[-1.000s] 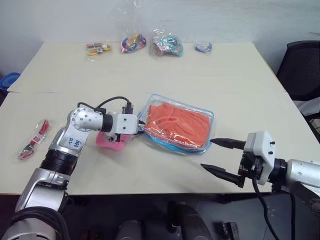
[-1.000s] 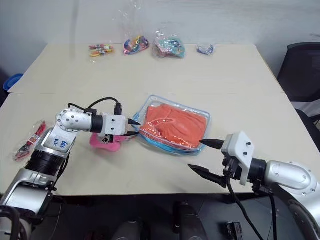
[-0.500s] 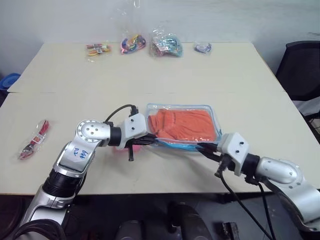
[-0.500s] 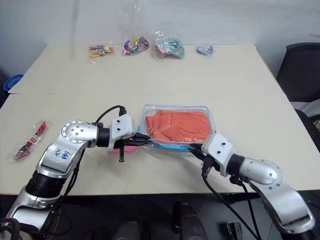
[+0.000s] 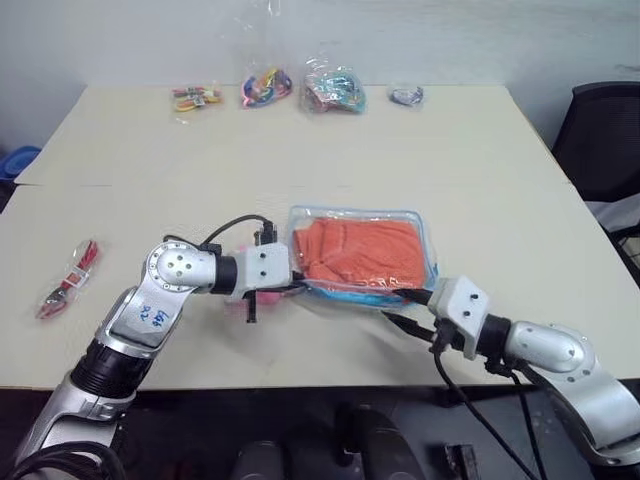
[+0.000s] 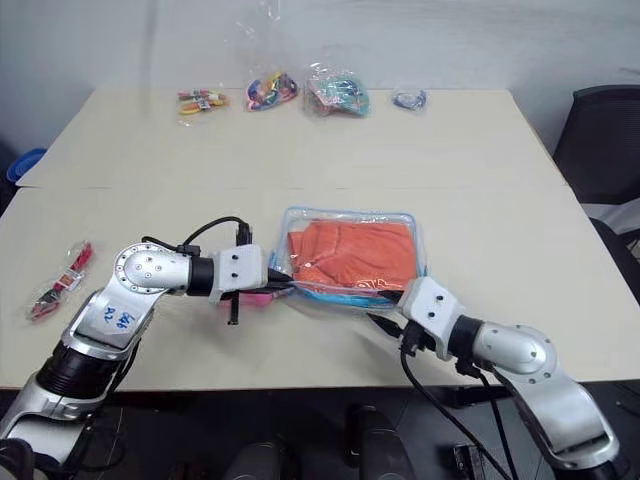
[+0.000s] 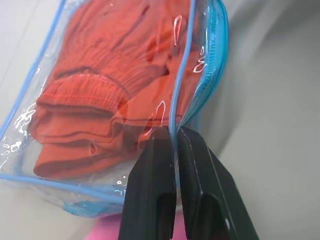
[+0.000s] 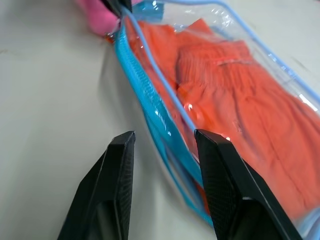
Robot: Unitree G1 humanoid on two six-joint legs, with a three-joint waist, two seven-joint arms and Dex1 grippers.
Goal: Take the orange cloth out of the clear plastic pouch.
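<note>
Pouch [image 5: 362, 252] now lies squared up near the front of the desk [image 5: 450, 160], cloth [image 5: 362, 250] entirely inside it. A second ago it sat skewed, its near corner pointing toward the right arm; it has since been swung round and drawn slightly toward the robot.

Left gripper [image 7: 174, 150] has closed: it had only reached the pouch's left end a second ago, and is now pressed together on the clear film and blue trim at the pouch's edge, pinching it. That gives an anchor on one side of the opening.

Right gripper [image 8: 165, 145], wide and right beside the pouch a second ago, has come in to the near right corner. Its fingers [image 8: 120, 165] now stand spread, one on each side of the blue zipper edge, with nothing pinched between them as far as the wrist view shows.

Judgement: pouch is held but not yet opened; cloth not yet touched. Right side looks set to take the zipper edge or pull.

Hard to make out: whether the zipper is open or shut; no slider or gap is clear. A pink thing [image 6: 257, 297] peeps out beneath the left gripper, mostly hidden. In the head views the right fingertips are dark against the pouch's shadow.
</note>
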